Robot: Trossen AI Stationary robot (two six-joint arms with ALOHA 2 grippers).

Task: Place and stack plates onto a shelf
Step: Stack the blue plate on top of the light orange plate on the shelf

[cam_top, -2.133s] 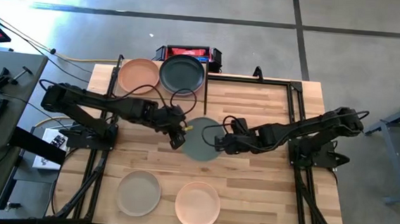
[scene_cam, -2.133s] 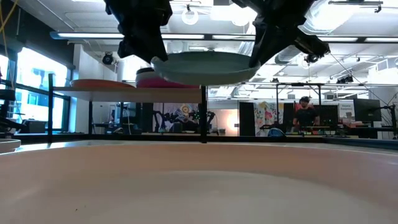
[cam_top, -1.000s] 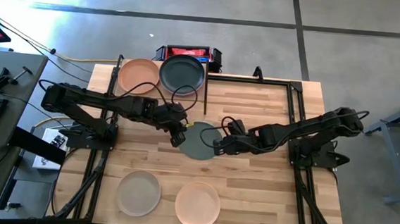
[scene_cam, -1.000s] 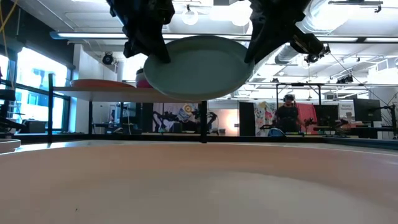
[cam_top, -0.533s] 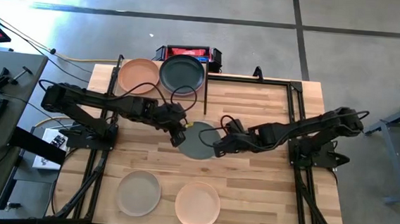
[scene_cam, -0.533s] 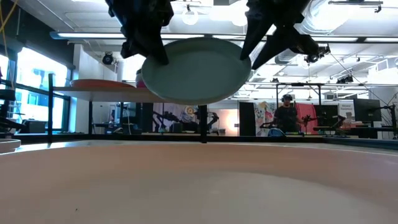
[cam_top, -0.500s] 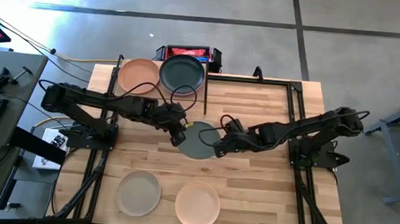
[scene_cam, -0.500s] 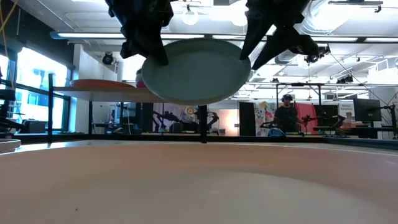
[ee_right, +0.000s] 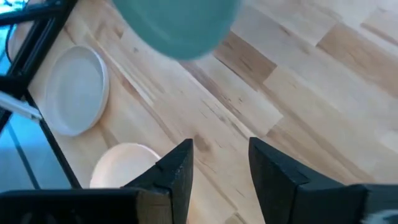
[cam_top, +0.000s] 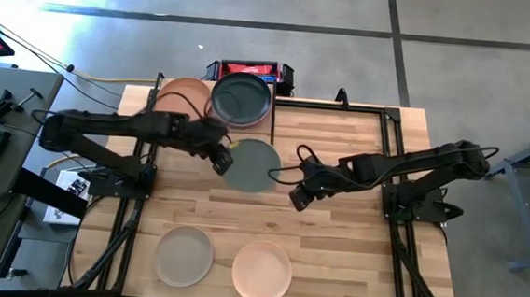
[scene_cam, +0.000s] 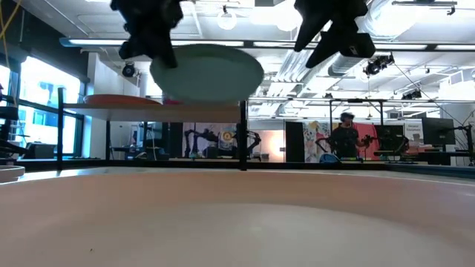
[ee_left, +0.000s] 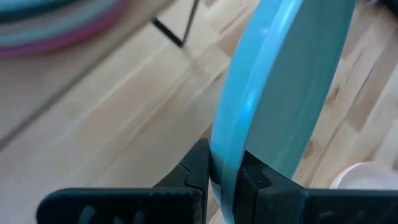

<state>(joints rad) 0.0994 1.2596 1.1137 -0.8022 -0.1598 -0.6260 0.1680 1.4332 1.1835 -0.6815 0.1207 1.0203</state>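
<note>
Carried plate: a muted green round plate (cam_top: 251,164) hangs in the air just beside the shelf (cam_top: 157,92), held by its rim alone.
Left gripper: the left gripper (ee_left: 224,171) has its two dark fingers pinched tight on the thin edge of the green plate, one finger on each face.
Right gripper: the right gripper (ee_right: 219,163) hangs over bare table to the right of the plate, fingers spread apart with nothing between them.
Shelf: a peach plate (cam_top: 181,93) and a dark grey plate (cam_top: 241,98) sit side by side on top; the dark one seems to rest on a stack, pink edge showing below.
Waiting plates: a pale grey plate (cam_top: 184,255) and a pale peach plate (cam_top: 261,271) lie on the table (cam_top: 334,228) near its front edge, well apart from both arms.
Handling: likely stiff, light and smooth; a one-sided rim pinch lets the plate sag or swing.
Where to hold: the raised rim, gripped deep and kept level during the lowering.
</note>
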